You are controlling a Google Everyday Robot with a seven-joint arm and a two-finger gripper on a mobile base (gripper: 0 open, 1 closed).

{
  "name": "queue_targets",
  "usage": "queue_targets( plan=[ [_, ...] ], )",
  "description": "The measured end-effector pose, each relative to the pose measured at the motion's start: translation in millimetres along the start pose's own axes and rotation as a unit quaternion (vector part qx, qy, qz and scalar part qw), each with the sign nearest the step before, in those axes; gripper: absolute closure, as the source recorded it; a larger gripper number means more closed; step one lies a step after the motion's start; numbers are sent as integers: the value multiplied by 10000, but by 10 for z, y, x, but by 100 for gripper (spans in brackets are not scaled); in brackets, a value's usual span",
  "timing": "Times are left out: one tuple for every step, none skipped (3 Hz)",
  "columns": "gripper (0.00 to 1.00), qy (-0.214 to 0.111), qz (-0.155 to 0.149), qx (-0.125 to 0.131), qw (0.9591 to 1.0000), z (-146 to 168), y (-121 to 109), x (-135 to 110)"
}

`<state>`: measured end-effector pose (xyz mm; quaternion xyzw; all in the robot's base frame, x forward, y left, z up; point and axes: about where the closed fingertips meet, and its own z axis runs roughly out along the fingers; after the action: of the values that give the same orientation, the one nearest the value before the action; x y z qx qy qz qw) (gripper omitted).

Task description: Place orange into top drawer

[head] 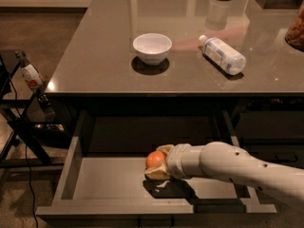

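The orange [155, 158] is a small round fruit between the fingers of my gripper [158, 162], low inside the open top drawer [109, 182]. The drawer is wide, shallow and grey, pulled out from under the table. My white arm comes in from the right and reaches into the drawer's middle. The gripper is opening around the orange, just above the drawer's bottom, with a shadow under it.
A white bowl [152, 48] and a clear plastic bottle [222, 54] lying on its side rest on the grey table [95, 65]. A dark item stands at the table's right edge [295, 30]. A black stand with a small bottle [29, 75] is at the left.
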<state>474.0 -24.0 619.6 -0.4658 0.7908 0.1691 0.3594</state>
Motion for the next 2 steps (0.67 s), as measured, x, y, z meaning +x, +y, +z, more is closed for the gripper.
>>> queue_targets(
  plan=[
    [11, 0, 0, 0, 10000, 0, 0, 0],
    [0, 0, -1, -1, 10000, 0, 1, 0]
  ],
)
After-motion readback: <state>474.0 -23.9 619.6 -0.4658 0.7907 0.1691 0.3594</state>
